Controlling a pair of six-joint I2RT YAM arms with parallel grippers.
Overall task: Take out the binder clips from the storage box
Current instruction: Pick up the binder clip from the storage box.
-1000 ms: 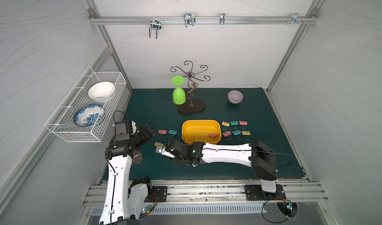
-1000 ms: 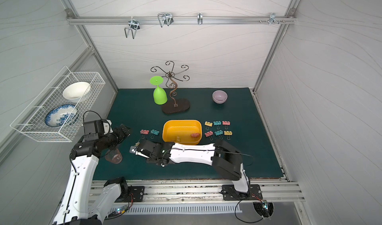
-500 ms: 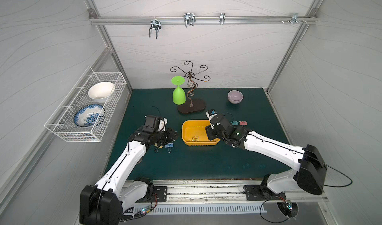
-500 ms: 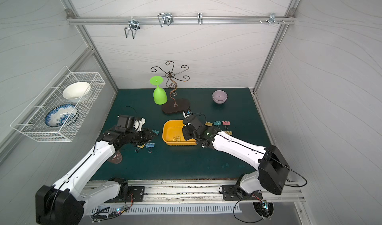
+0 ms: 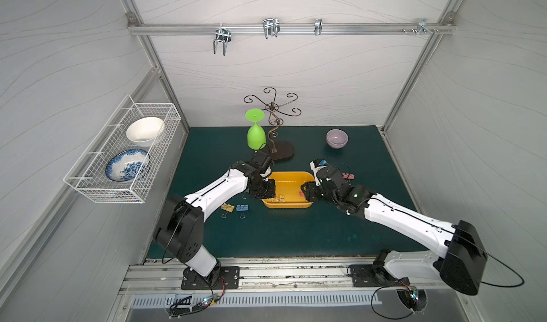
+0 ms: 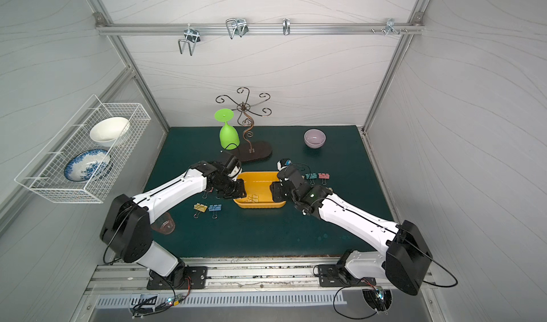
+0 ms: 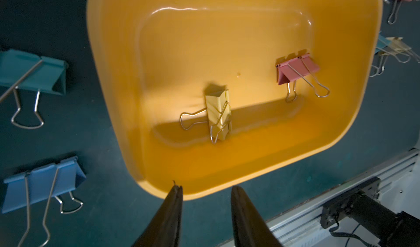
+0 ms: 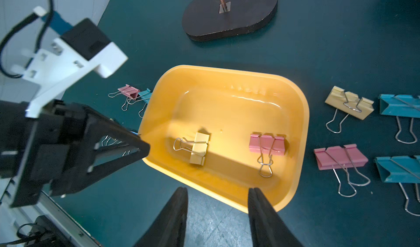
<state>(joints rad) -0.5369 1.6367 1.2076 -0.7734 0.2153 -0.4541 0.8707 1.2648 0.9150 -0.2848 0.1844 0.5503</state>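
Observation:
The storage box (image 5: 285,206) is a yellow-orange tub in the middle of the green mat, seen in both top views (image 6: 259,204). Two binder clips lie inside it: a yellow one (image 7: 218,114) (image 8: 200,150) and a pink one (image 7: 295,68) (image 8: 267,144). My left gripper (image 7: 207,189) hovers at the box's left edge (image 5: 268,191), open and empty. Over the right edge my right gripper (image 8: 217,190) (image 5: 307,191) is also open and empty. More binder clips lie on the mat: yellow (image 5: 228,207) and blue (image 5: 242,207) to the left, teal (image 6: 310,175) and pink (image 6: 324,175) to the right.
Behind the box stand a green goblet (image 5: 256,134), upside down, and a wire stand on a dark base (image 5: 279,151). A lilac bowl (image 5: 336,138) sits at the back right. A white wire basket (image 5: 124,154) with two dishes hangs on the left wall. A pinkish glass (image 6: 164,224) lies under the left arm.
The left gripper has moved right from the clips on the mat to the box's left edge, its jaws narrower. The right gripper has moved right and toward the back, from in front of the box to its right edge.

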